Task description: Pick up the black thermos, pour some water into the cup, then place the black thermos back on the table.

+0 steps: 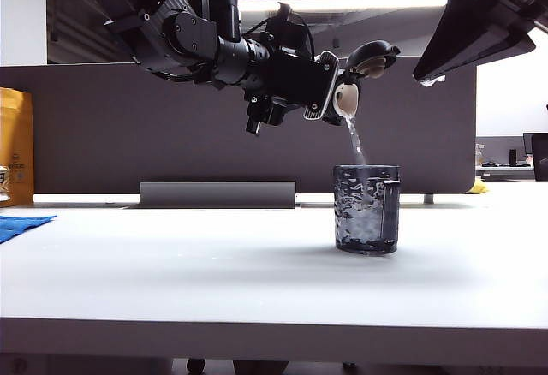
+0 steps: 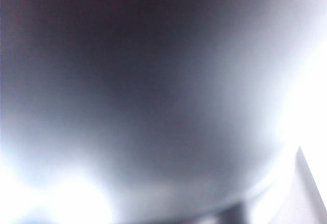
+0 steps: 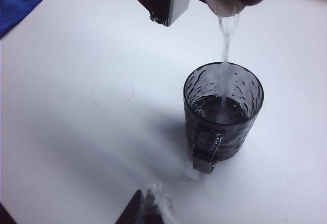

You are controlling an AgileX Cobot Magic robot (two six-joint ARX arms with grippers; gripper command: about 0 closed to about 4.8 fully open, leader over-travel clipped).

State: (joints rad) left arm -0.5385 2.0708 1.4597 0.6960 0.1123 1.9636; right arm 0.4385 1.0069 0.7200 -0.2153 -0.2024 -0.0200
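- The left pincer hangs above the white surface, clamped around a matte-black thermos tipped over toward the cup.
- The thermos lid is flipped open, and a thin clear stream of water runs from its beige spout into the cup.
- The cup is a short mug of grey-tinted glass with a dimpled, hammered wall and a straight side handle. It stands upright on the surface, right of centre, partly filled.
- The left wrist view is only a blurred grey-white glare.
- The right pincer shows as dark closed tips, holding nothing, hovering near the cup's handle.
- A blue cloth lies at the surface's far left edge.
- A faint round ring mark shows on the surface beside the cup.
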